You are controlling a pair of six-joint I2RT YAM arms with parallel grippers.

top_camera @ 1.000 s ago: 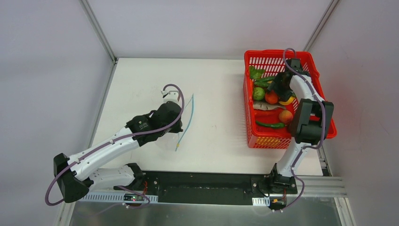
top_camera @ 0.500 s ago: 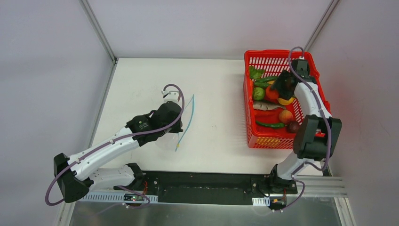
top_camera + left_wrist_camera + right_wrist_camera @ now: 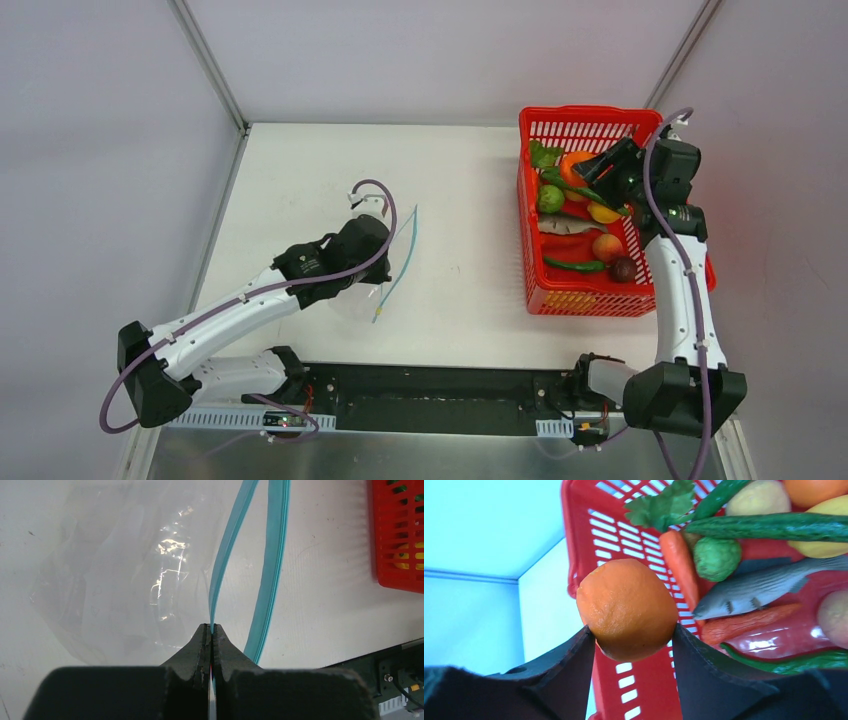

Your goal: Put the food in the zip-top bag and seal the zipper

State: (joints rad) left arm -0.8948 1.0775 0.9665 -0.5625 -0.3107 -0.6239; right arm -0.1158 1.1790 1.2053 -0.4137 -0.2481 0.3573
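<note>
The clear zip-top bag lies on the white table left of centre, its mouth open; it also shows in the left wrist view. My left gripper is shut on one lip of the teal-blue zipper and holds it raised; the other lip lies on the table. My right gripper is shut on an orange ball and holds it above the red basket. The orange also shows in the top view. Other food stays in the basket: a peach, a dark purple ball, a green ball.
The red mesh basket stands at the right of the table and also holds a toy fish, a carrot, cucumber and green leaves. Grey walls enclose the table. A black rail runs along the near edge.
My right gripper has risen out of the basket with the orange ball in it, and the right arm has swung to the right. My left gripper still holds the zipper lip.
</note>
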